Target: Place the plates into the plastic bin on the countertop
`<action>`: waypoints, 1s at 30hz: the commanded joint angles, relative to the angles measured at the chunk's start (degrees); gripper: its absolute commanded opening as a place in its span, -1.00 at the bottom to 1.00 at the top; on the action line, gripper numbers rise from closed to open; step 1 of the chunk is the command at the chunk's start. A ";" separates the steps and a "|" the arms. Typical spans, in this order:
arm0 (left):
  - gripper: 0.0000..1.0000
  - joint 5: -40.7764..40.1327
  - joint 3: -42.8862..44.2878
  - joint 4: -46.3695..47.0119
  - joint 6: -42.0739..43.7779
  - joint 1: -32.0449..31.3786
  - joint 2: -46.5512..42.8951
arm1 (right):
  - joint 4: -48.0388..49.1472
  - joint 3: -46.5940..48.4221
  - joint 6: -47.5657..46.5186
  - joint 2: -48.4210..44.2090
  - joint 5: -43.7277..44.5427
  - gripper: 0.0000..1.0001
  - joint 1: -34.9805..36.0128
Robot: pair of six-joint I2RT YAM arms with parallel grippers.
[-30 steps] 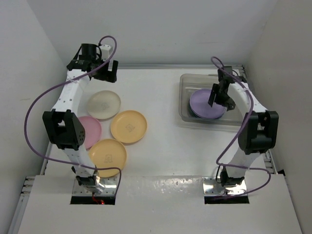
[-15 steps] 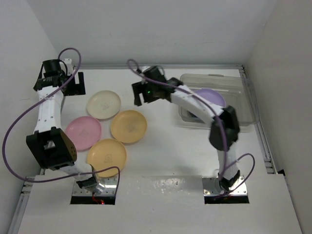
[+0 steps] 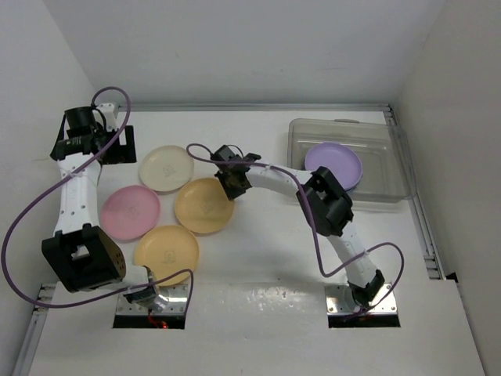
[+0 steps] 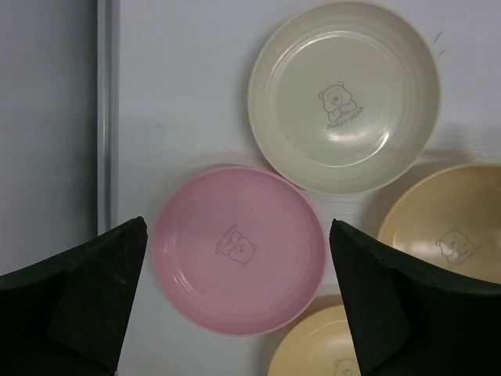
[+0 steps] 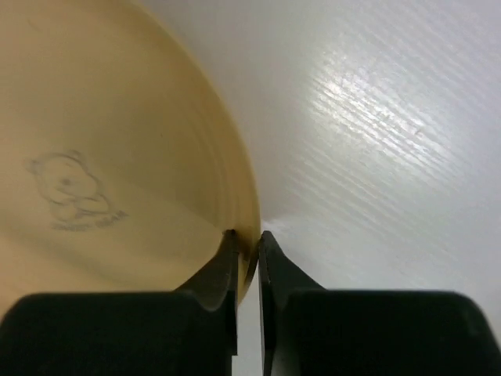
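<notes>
My right gripper point(image 3: 232, 188) reaches across the countertop point(image 3: 258, 235) and is shut on the right rim of a yellow-orange plate point(image 3: 202, 206). In the right wrist view its fingertips point(image 5: 246, 235) pinch the plate's point(image 5: 94, 157) edge, one finger inside and one outside. A cream plate point(image 3: 165, 168), a pink plate point(image 3: 130, 212) and a second yellow-orange plate point(image 3: 166, 253) lie around it. A lavender plate point(image 3: 334, 166) sits in the plastic bin point(image 3: 376, 141). My left gripper point(image 3: 119, 146) hangs open above the pink plate point(image 4: 239, 251), holding nothing point(image 4: 237, 227).
White walls close in the countertop at the left, back and right. A purple cable point(image 3: 47, 196) loops beside the left arm. The cream plate point(image 4: 344, 94) and both yellow-orange plates point(image 4: 450, 227) point(image 4: 321, 352) show in the left wrist view.
My right arm has swung from the bin across to the yellow-orange plate and shut on its rim. The left arm moved out toward the left wall and stays open.
</notes>
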 commanded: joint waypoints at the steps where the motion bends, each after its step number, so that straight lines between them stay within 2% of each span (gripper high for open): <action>1: 1.00 2.26 0.64 0.86 -0.29 0.35 -1.54 | 0.99 -5.01 -0.28 -5.38 3.00 -0.96 1.19; 5: 1.00 3.49 1.26 0.86 -1.34 0.88 -0.32 | 2.22 -6.97 1.83 -13.46 5.39 -1.00 -1.26; 9: 1.00 4.11 3.45 0.86 -1.34 0.88 0.83 | 4.42 -7.75 4.54 -25.24 0.57 -1.00 -6.97; 10: 1.00 4.11 4.07 0.86 -1.34 0.88 1.44 | 4.77 -8.37 5.77 -30.83 -0.41 -1.00 -11.86; 12: 1.00 4.11 4.07 0.86 -0.82 0.88 1.44 | 3.82 -9.25 7.00 -33.60 -2.43 -1.00 -15.84; 13: 1.00 4.11 4.60 0.86 -0.81 0.88 1.44 | 1.72 -9.95 7.27 -36.31 -2.96 -1.00 -22.48; 15: 1.00 4.64 4.60 0.86 -0.81 0.88 2.06 | -2.24 -12.49 7.71 -38.26 -1.22 -1.00 -26.48; 18: 1.00 4.64 4.60 1.39 -0.81 0.88 2.06 | -6.02 -17.33 8.07 -40.55 1.87 -1.00 -37.28; 23: 1.00 5.87 3.55 1.39 -1.34 0.88 2.67 | -4.46 -24.62 9.03 -43.54 2.57 -1.00 -46.35; 24: 1.00 7.00 3.55 1.39 -1.34 0.88 3.20 | -3.06 -26.46 9.21 -44.15 2.22 -1.00 -50.36; 27: 1.00 9.63 3.02 1.39 -1.34 0.88 3.81 | -2.52 -25.87 9.12 -42.59 -4.09 -1.00 -54.87; 30: 0.97 9.65 3.02 1.91 -1.87 0.88 4.43 | -3.48 -24.72 7.89 -40.13 -4.46 -1.00 -56.11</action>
